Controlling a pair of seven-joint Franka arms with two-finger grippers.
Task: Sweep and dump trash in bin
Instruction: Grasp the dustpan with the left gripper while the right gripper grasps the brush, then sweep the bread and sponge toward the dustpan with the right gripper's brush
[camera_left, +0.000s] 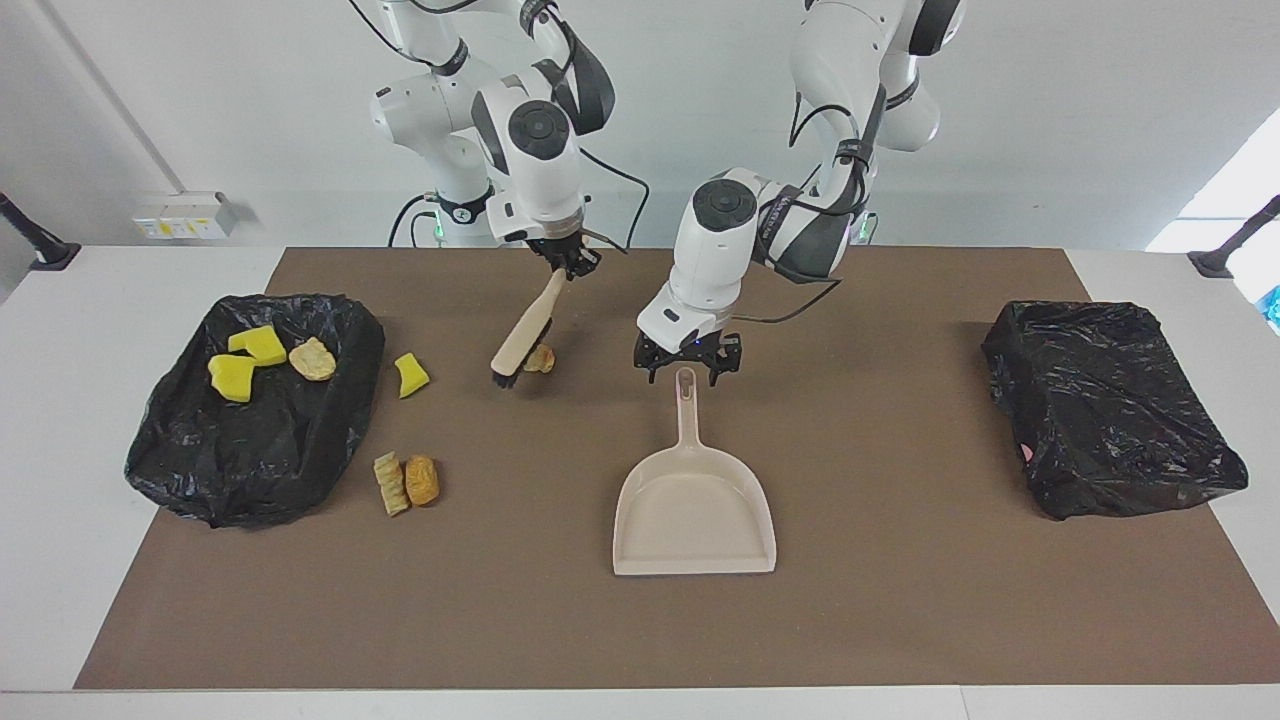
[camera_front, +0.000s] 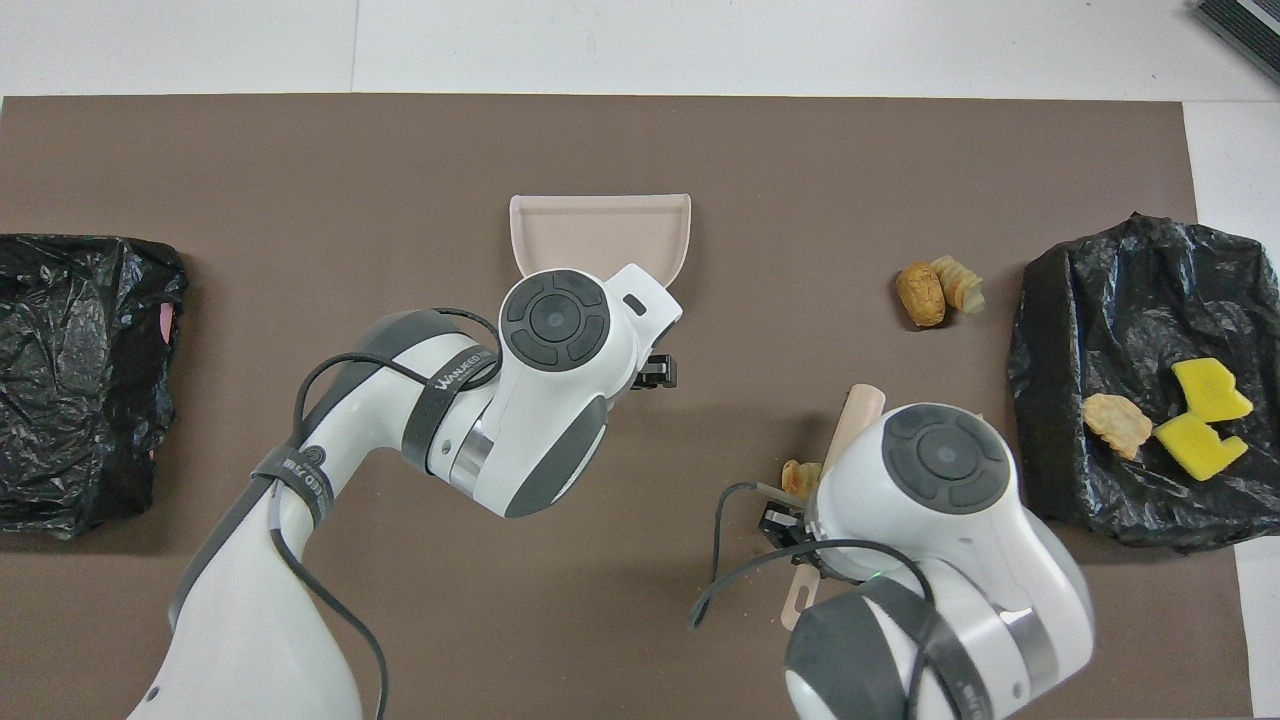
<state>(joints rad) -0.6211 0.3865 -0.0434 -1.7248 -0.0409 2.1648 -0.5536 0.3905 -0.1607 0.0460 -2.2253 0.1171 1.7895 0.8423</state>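
My right gripper (camera_left: 568, 262) is shut on the top of the beige brush (camera_left: 525, 335). The brush slants down, and its black bristles hang above the mat beside a bread piece (camera_left: 541, 358) (camera_front: 795, 478). My left gripper (camera_left: 688, 360) is open, low over the beige dustpan's (camera_left: 693, 510) (camera_front: 600, 225) handle end, one finger on each side. More trash lies toward the right arm's end: a yellow sponge chunk (camera_left: 410, 374) and two bread pieces (camera_left: 408, 482) (camera_front: 935, 292). The boxy black-bagged bin (camera_left: 1110, 405) (camera_front: 80, 380) stands at the left arm's end.
A flattened black bag (camera_left: 250, 440) (camera_front: 1100, 300) at the right arm's end carries two yellow sponge chunks (camera_left: 245, 360) (camera_front: 1200, 420) and a bread piece (camera_left: 312, 358) (camera_front: 1115, 425). A brown mat (camera_left: 900, 600) covers the white table. In the overhead view the right arm hides the loose sponge chunk.
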